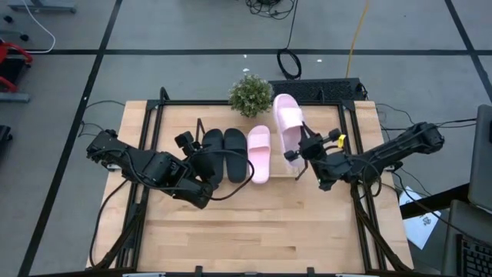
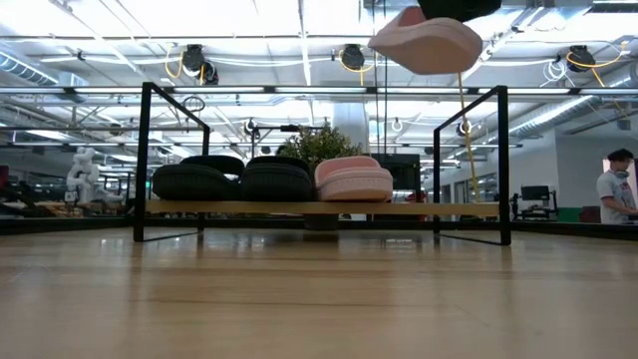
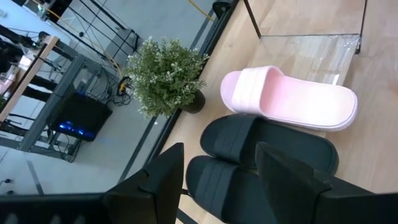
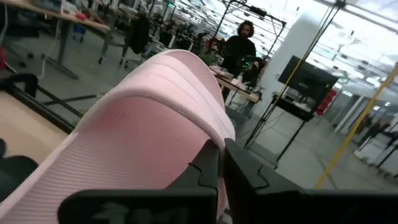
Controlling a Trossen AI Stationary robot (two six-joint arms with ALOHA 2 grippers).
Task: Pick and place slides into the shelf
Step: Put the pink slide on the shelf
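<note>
Two black slides [image 1: 224, 152] and one pink slide [image 1: 259, 154] lie side by side on the shelf [image 2: 439, 209], soles on its wooden board. A second pink slide [image 1: 287, 123] hangs high above the shelf's right part, and my right gripper [image 1: 301, 152] is shut on it. In the low view this slide [image 2: 427, 42] shows near the top. My left gripper [image 3: 217, 180] stays open above the black slides [image 3: 267, 146] at the shelf's left, with nothing between its fingers. My right gripper pinches the pink slide at the right side of its strap, between its two shut fingers. The fingers come at it about level from the table's near right. The slide is lifted clear of the shelf and reaches away toward the far edge.
A small potted plant [image 1: 250, 95] stands just behind the shelf. A larger black frame [image 1: 157, 115] edges the table. The near half of the wooden table [image 1: 254, 231] is bare. People stand in the room beyond [image 2: 618, 189].
</note>
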